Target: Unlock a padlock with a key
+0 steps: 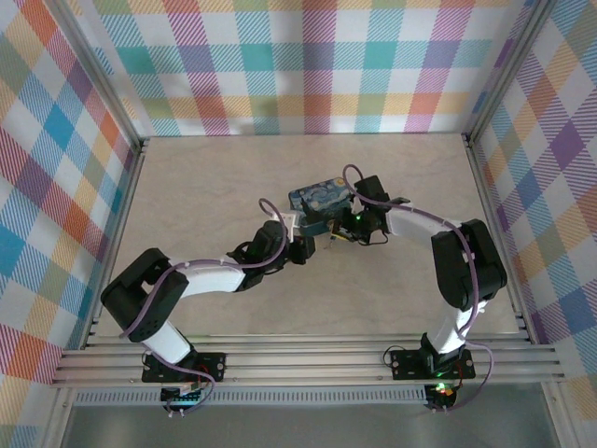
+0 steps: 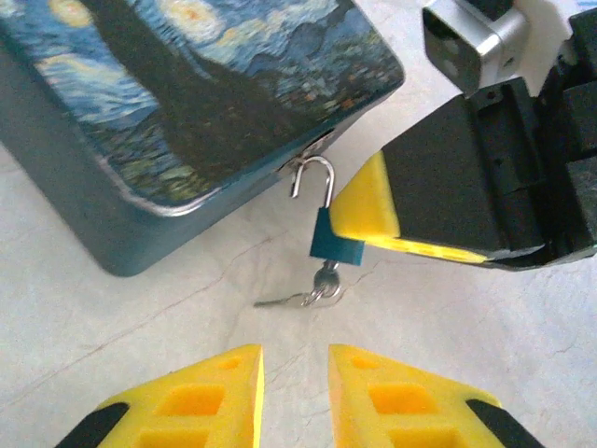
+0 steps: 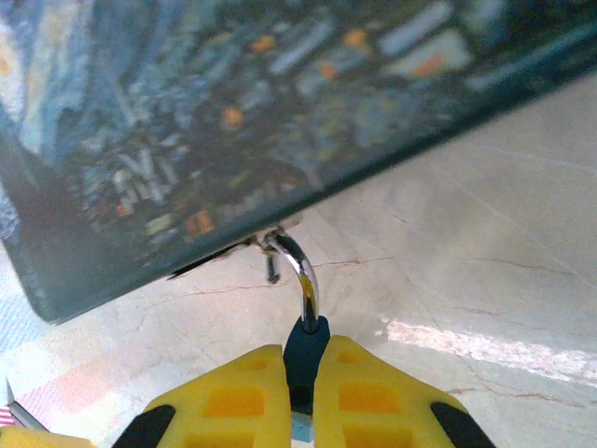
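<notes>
Nearest me, the left gripper hovers low over the surface with its yellow fingers a narrow gap apart and nothing between them. Just beyond that gap lies the key. It sticks out of the underside of the padlock, and its long axis points roughly back toward the left fingers. A ring and what looks like a spare hang from it. The left arm is plainly the free one, so I'd expect the turn to fall to it. The right gripper is closed tight on the padlock's blue body, steadying it about the middle of the surface. The shackle hooks through the hasp of the tin behind; one leg seems to hang free, though I can't be sure.
</notes>
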`<state>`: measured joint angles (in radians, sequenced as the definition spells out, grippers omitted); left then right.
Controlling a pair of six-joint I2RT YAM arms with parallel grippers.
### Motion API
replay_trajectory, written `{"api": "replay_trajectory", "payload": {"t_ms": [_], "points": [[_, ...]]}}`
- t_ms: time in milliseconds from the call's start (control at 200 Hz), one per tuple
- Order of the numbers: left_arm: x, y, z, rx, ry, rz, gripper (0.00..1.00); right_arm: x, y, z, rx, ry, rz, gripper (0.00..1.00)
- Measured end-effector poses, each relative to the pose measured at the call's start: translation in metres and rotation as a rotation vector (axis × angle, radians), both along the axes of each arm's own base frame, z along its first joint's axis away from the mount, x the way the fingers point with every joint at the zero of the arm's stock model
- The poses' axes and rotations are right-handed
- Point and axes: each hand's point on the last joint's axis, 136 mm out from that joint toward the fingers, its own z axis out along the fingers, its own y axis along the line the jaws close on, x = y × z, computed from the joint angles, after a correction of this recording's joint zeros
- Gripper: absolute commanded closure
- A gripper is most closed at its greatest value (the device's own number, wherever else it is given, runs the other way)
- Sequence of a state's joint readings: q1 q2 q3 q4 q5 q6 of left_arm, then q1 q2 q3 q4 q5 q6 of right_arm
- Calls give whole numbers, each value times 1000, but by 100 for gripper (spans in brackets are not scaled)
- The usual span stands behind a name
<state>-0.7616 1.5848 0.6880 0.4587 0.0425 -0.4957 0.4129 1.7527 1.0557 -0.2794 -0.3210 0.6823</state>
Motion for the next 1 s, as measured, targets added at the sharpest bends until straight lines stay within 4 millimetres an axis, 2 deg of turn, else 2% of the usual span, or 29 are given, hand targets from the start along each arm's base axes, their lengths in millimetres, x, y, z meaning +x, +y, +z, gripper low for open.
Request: {"api": "replay_trajectory", "payload": {"t_ms": [95,150,530,845,1000], "points": [[-3,4,-3,13,22,5,86,-2,-1,-3,7,14,-20,100],[-5,6,-4,20,31,6,87,-1,-1,-3,14,15,-34,100],[-12,20,-1,60,64,23,81,16,0,14,100,-22,-144,100],[-15,26,-9,92,91,36,80,18,-13,-2,140,9,-245,100],[-15,30,-10,104,95,45,78,25,-20,-1,162,5,-282,100]]}}
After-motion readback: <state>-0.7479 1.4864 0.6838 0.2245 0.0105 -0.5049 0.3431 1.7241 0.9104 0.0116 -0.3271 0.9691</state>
